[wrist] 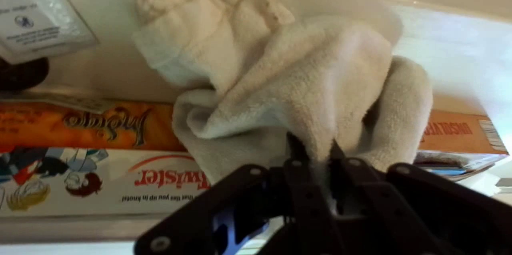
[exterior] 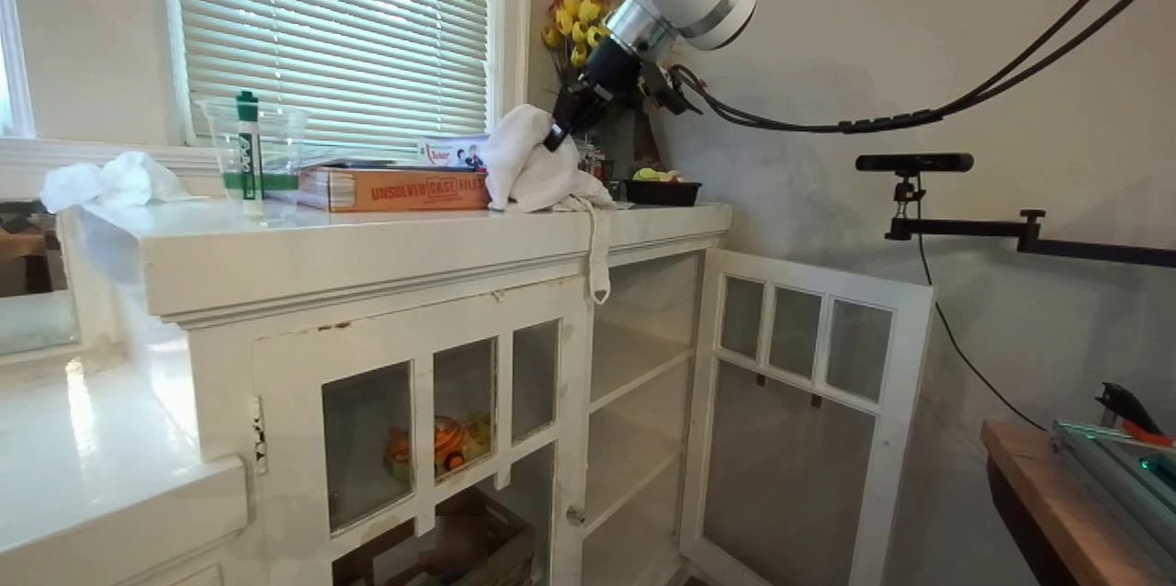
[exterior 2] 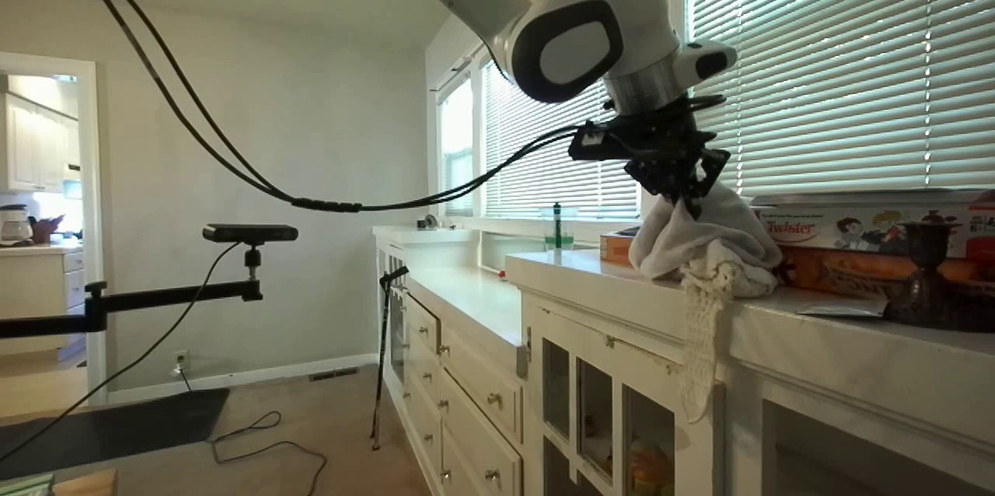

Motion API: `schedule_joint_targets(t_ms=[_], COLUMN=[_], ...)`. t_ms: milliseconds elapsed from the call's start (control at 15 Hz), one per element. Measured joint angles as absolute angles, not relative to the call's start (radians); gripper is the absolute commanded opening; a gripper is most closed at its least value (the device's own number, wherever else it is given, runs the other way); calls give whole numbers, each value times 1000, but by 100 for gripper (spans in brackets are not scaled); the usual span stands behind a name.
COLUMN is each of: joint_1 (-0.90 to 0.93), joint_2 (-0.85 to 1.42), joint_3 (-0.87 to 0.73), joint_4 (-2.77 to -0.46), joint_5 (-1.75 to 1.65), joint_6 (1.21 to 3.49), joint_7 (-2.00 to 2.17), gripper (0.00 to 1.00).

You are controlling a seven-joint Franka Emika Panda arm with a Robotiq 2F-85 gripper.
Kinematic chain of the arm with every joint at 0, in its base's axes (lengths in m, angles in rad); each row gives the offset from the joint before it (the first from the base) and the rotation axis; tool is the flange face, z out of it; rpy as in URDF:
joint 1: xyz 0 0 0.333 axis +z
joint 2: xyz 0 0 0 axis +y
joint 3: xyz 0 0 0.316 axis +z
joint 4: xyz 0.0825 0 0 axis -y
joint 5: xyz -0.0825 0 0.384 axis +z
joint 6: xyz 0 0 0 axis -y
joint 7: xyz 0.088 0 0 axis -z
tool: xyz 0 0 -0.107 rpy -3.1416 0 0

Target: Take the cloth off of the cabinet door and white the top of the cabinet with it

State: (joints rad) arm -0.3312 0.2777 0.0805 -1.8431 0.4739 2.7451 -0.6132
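The white cloth (exterior: 528, 168) lies bunched on the white cabinet top (exterior: 386, 232). It also shows in an exterior view (exterior 2: 707, 243) and in the wrist view (wrist: 320, 71). Its knitted strap (exterior 2: 699, 356) hangs over the front edge. My gripper (exterior: 556, 138) comes down from above. In the wrist view its fingers (wrist: 313, 143) are closed on a raised fold of the cloth, with the lower folds resting on the top. The right cabinet door (exterior: 893, 439) stands open with no cloth on it. The left door is shut.
An orange box (exterior: 423, 191) and a Twister box (exterior 2: 808, 228) lie behind and beside the cloth. A green marker (exterior: 249, 145) stands left. A dark candle holder (exterior 2: 925, 270) and a black tray (exterior: 661, 193) stand on the other side.
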Motion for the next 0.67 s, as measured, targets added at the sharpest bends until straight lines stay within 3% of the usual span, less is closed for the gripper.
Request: schedule_joint_targets(t_ms=[667], joint_1=[-325], joint_2=[348], joint_3=[74], joint_4=[-1872], joint_5=[474], joint_6=[2745], joint_7=[-397], gripper=[3])
